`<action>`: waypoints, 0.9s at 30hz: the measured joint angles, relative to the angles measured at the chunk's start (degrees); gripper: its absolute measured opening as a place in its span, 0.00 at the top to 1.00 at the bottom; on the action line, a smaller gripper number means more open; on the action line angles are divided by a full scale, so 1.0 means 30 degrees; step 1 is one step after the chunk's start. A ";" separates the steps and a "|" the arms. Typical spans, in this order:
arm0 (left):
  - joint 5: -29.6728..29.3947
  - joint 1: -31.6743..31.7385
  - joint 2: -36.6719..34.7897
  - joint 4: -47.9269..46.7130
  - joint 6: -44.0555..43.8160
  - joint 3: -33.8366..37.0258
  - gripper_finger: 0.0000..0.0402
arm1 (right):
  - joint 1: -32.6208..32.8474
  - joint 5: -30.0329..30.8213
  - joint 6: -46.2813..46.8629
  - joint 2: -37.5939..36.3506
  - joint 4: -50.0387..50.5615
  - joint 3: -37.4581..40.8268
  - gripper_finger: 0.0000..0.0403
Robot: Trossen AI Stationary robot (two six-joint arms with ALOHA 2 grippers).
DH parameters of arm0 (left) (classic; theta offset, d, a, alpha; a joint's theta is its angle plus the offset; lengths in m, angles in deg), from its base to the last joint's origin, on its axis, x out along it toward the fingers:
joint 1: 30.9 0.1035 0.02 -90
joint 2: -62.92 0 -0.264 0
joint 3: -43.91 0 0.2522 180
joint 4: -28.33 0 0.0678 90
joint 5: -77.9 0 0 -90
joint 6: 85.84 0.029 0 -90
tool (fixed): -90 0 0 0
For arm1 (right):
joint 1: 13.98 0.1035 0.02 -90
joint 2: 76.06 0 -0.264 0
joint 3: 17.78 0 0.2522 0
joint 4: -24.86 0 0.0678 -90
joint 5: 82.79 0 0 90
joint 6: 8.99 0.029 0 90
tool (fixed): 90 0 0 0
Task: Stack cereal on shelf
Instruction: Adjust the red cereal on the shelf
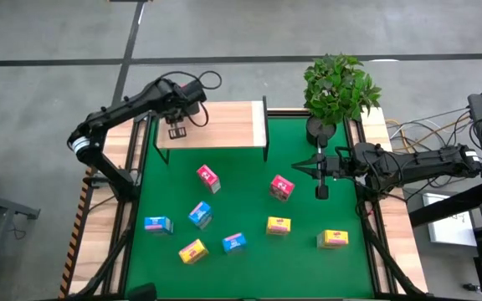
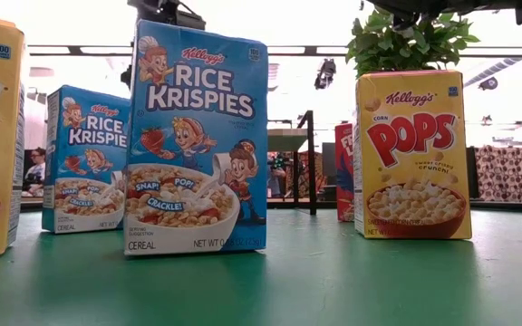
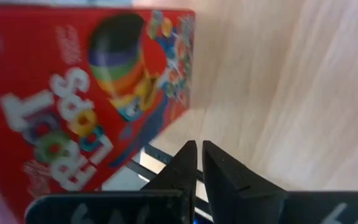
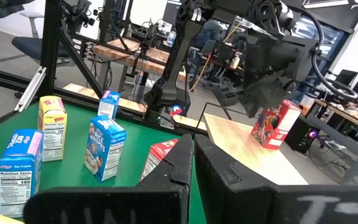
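Observation:
My left gripper [image 1: 176, 128] hangs over the light wooden shelf [image 1: 228, 125] at the table's far left, its fingers [image 3: 197, 163] shut and pointing down at the bare board. One pink-red cereal box [image 3: 92, 93] is on the shelf just beside them, apart from the fingertips; the right wrist view shows this box [image 4: 276, 124] resting slightly tilted on the board under the left arm. The other boxes stand on the green mat [image 1: 241, 163]: two pink-red [image 1: 207, 176] [image 1: 281, 187], three blue [image 1: 200, 214], three yellow [image 1: 279, 225]. My right gripper [image 1: 319, 177] waits shut over the mat's right side.
A potted plant [image 1: 338, 84] stands at the far right corner, beside the shelf's black post [image 1: 265, 125]. In the low view, blue [image 2: 198, 136] and yellow [image 2: 412, 154] boxes stand close to the near edge. Bare mat lies between the shelf and the boxes.

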 joint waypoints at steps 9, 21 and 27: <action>-0.0087 0.0761 -0.0007 0.0520 0.0112 -0.0306 1.00 | 0.0000 0.0000 -0.0007 0.0001 0.0001 -0.0007 0.98; -0.0482 0.1392 -0.0015 0.1152 0.0101 -0.0299 1.00 | 0.0000 0.0007 -0.0011 0.0008 0.0000 -0.0007 0.98; 0.1833 0.1347 -0.0015 0.1181 -0.0284 -0.0299 1.00 | 0.0004 0.0004 -0.0012 0.0008 0.0000 -0.0007 0.98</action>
